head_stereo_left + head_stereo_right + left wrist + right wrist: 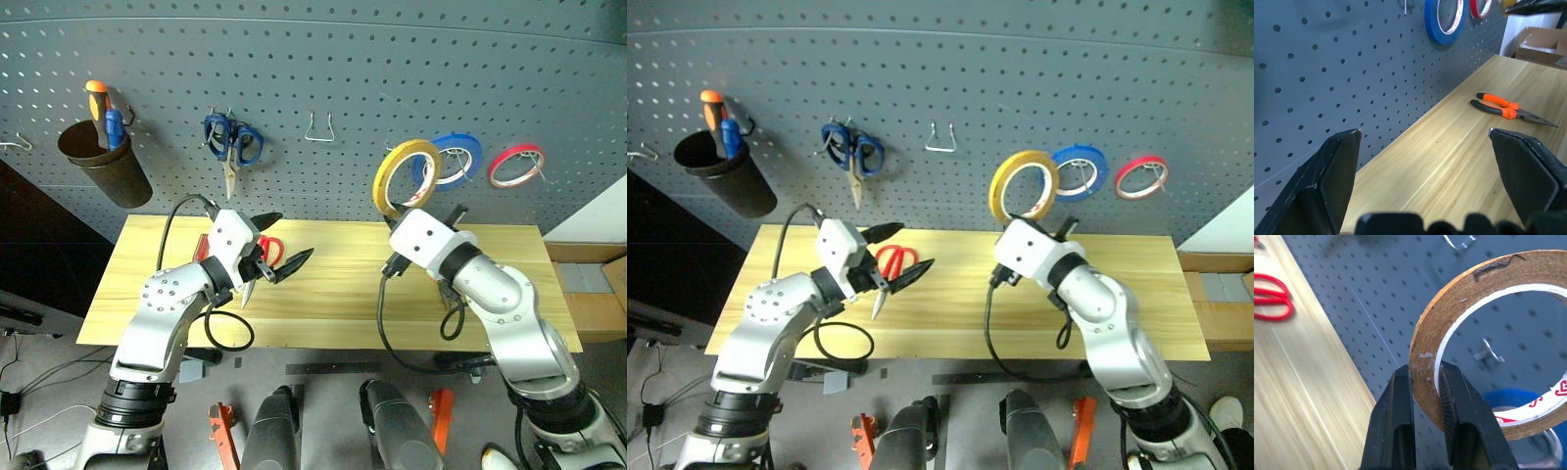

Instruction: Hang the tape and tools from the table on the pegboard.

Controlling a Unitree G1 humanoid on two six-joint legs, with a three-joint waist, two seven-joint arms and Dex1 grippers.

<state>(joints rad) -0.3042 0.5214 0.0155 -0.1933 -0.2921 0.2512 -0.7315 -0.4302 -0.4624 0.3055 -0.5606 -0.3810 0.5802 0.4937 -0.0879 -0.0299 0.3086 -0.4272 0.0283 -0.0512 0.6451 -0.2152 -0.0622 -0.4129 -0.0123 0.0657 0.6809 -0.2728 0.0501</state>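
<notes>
We log the right gripper (1426, 382) pinching the yellow-tan tape ring (404, 176) upright before the pegboard (323, 69). The left gripper (279, 245) is spread wide, with red-handled scissors (892, 260) just behind it on the table (333, 294).

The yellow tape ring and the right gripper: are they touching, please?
Touching. The right wrist view shows the right gripper pinching the tape ring's band between both fingers.
</notes>
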